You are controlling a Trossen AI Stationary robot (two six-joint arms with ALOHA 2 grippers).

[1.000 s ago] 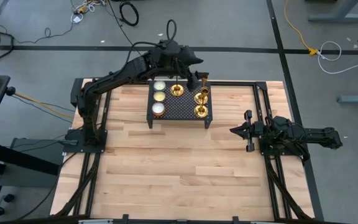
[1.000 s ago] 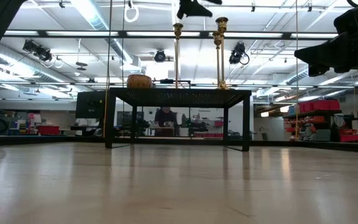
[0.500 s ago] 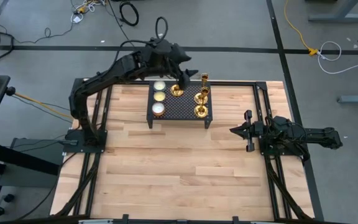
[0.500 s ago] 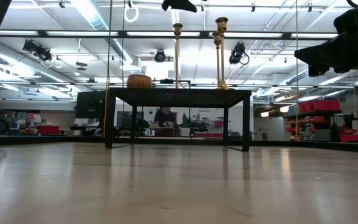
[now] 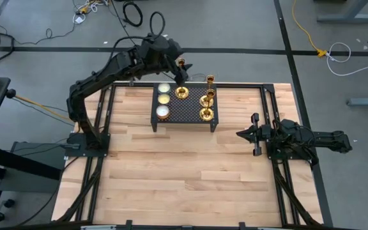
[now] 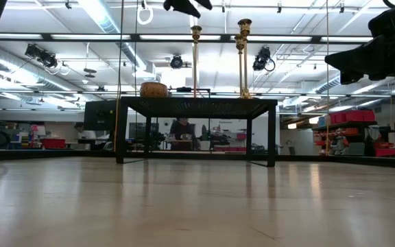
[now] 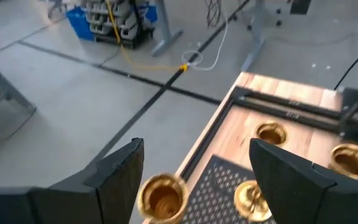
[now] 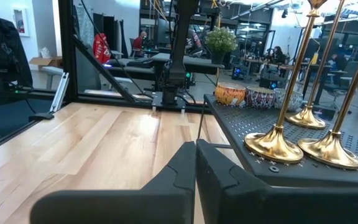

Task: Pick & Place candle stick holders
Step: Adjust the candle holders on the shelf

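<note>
The left gripper [image 5: 179, 71] hangs spread and empty just past the rack's far edge, having moved left from beside the right-end holders to near the far-left holder's top over the last second. That holder stands upright on the rack [image 5: 184, 114], untouched by the fingers [image 7: 120, 180]. The other two holders [image 5: 206, 105] stand upright at the rack's right end, three small candles [image 5: 163, 99] at its left. The right gripper [image 5: 255, 134], pressed together, waits over the table's right side. All three holders appear placed.
</note>
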